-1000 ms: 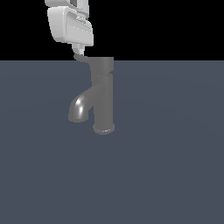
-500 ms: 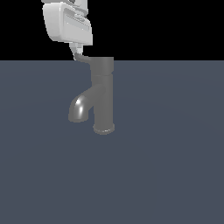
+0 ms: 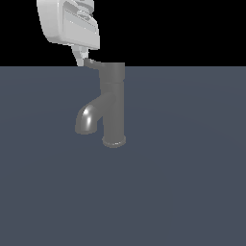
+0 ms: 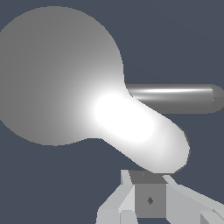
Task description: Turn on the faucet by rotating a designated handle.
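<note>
The faucet [image 3: 114,108] is a dark grey upright column with a flared base ring and a shiny down-curved spout [image 3: 86,120] on the exterior view's left. The handle [image 3: 112,71] caps the column, and its thin lever [image 3: 93,63] sticks out toward the exterior view's left. My gripper [image 3: 80,59] hangs from the white hand above, shut and empty, with its tip against the lever's end. In the wrist view the round cap [image 4: 54,74] and bright lever [image 4: 144,135] fill the frame, the spout [image 4: 175,98] lies behind them, and my gripper [image 4: 148,176] sits just off the lever's tip.
The faucet stands on a flat dark blue-grey surface [image 3: 182,192] that spans the whole view. Nothing else stands on it. The background above it is black.
My gripper has moved toward the exterior view's left and a little lower. The lever has swung with it and now sticks out further to that side.
</note>
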Available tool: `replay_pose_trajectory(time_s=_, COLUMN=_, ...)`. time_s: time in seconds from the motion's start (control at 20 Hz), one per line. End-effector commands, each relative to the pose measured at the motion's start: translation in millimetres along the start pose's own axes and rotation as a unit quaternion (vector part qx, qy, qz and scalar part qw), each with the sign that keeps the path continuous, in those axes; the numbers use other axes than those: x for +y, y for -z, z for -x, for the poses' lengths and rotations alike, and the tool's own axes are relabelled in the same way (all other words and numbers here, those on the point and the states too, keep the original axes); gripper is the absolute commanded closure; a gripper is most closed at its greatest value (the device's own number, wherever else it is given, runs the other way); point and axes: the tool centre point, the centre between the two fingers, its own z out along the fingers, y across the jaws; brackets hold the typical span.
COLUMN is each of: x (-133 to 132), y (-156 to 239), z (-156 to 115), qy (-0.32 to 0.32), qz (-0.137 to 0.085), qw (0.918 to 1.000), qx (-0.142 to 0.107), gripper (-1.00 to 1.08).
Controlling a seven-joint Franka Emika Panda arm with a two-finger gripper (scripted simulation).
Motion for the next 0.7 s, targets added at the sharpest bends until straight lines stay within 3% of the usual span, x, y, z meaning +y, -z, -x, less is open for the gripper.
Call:
replay_pose_trajectory(time_s=0.0, x=7, y=0, z=-11, qy=-0.006, qz=0.002, qw=1.0000, qx=0.002, gripper=1.08)
replay_pose_trajectory(time_s=0.2, x=12, y=0, z=-3, qy=0.002, qz=0.001, qw=1.0000, qx=0.001, gripper=1.08)
replay_pose_trajectory(time_s=0.65, x=24, y=0, z=-44, qy=-0.002, qz=0.002, qw=1.0000, qx=0.001, gripper=1.08)
